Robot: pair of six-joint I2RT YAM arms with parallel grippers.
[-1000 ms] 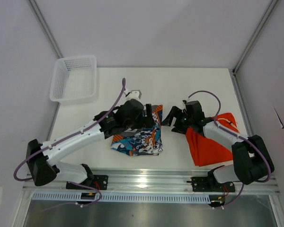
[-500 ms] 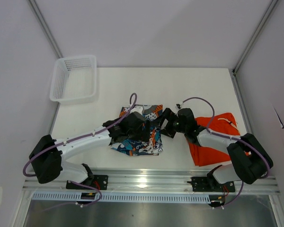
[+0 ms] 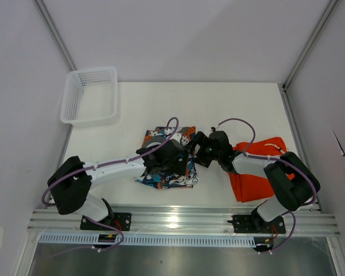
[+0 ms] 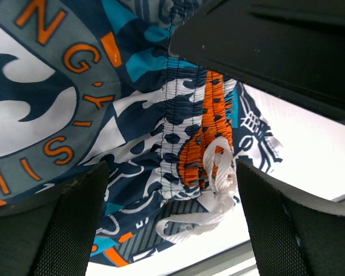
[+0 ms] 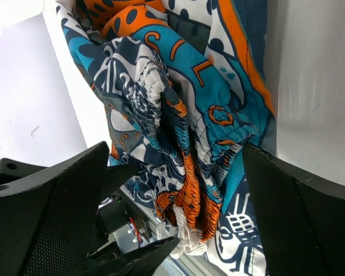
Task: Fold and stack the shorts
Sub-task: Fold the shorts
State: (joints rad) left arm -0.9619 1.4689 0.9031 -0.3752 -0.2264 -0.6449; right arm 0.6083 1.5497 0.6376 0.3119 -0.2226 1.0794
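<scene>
Two hands meet over the patterned shorts (image 3: 160,179), lying on the bench (image 3: 218,109) near its front edge. Left hand (image 4: 172,213) and right hand (image 5: 178,213) both spread wide, straddling the waistband. Orange shorts (image 3: 256,181) lie rightward, apart.

The left arm (image 3: 112,168) and right arm (image 3: 250,163) match: white tubular links between bulky black joint housings, each seated on a black base plate (image 3: 116,221) at the near edge. A thin lilac cable (image 3: 173,123) arcs along each one. Up close the fingers (image 5: 46,201) are matte black, broad and wedge-shaped, with a fine dimpled grain.
</scene>
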